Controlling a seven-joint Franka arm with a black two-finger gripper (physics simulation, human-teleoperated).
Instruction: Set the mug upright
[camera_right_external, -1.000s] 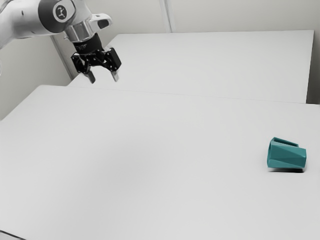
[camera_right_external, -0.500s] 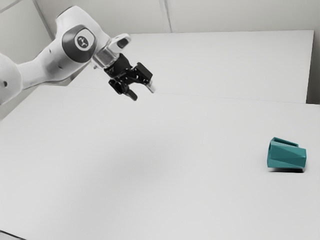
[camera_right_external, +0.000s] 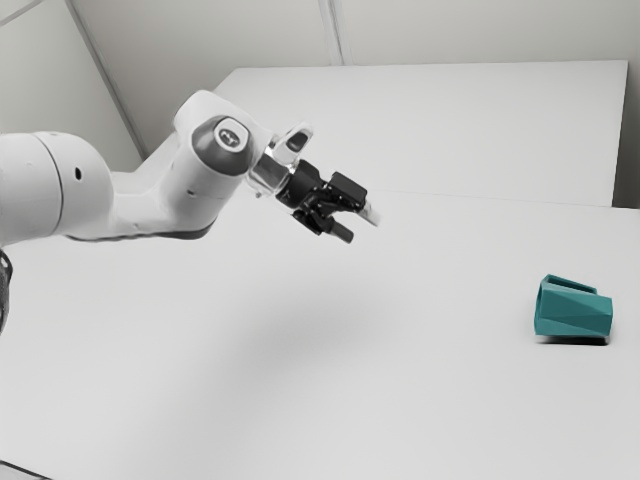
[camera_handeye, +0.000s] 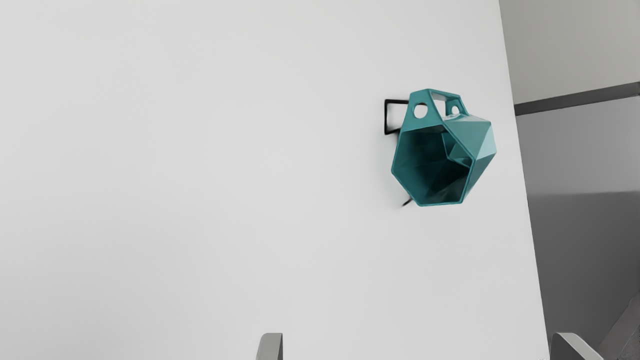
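Exterior view. Item: one white arm (camera_right_external: 205, 170), mine, entering from the exterior view's left, bent at a dark-ringed joint and angled down toward the exterior view's right. Item: one pair of black jaws, my own, at the arm's end, tilted, held above the table (camera_right_external: 440, 400); condition, spread, with a clear gap between the two fingers (camera_right_external: 341, 232). Item: one mug (camera_right_external: 573, 312), teal, faceted; lying on its side on the table, well apart from me, toward the exterior view's right. Its mouth is turned toward the exterior view's left, its handle (camera_right_external: 571, 284) is uppermost, and a dark shadow (camera_right_external: 575, 341) runs beneath it.

Wrist view. Item: the same mug, ahead of my fingertips (camera_handeye: 271, 347) and touching neither, near an edge of the white table. Its open mouth (camera_handeye: 425, 165) faces my camera, dark teal within. The handle is angular, pierced by round holes; a thin black outline (camera_handeye: 386, 117) lies just beside it on the table. Item: my jaws, standing wide apart, with pale tabletop visible between them. Item: beyond the table's edge, a grey surface (camera_handeye: 580, 145), crossed by a dark strip (camera_handeye: 575, 98); kind of surface, cannot tell.
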